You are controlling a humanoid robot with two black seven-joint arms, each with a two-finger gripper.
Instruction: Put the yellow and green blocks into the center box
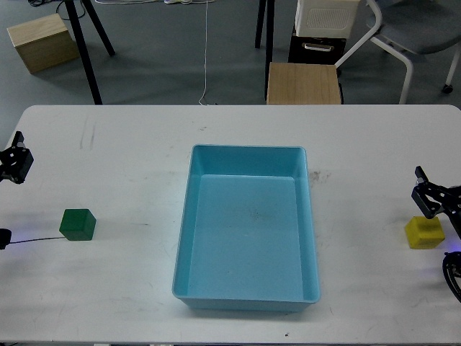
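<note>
Head view, green block [78, 224] left, yellow block [423, 233] right, light-blue tray [248, 294] between

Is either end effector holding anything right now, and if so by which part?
Nothing is held. The small dark green cube and small bright yellow cube both sit on the white table, the right end effector just above the yellow one.

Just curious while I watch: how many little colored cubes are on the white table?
2. The green block sits left of the blue tray; the yellow block sits at the far right edge, by the right gripper. None in the tray.
</note>
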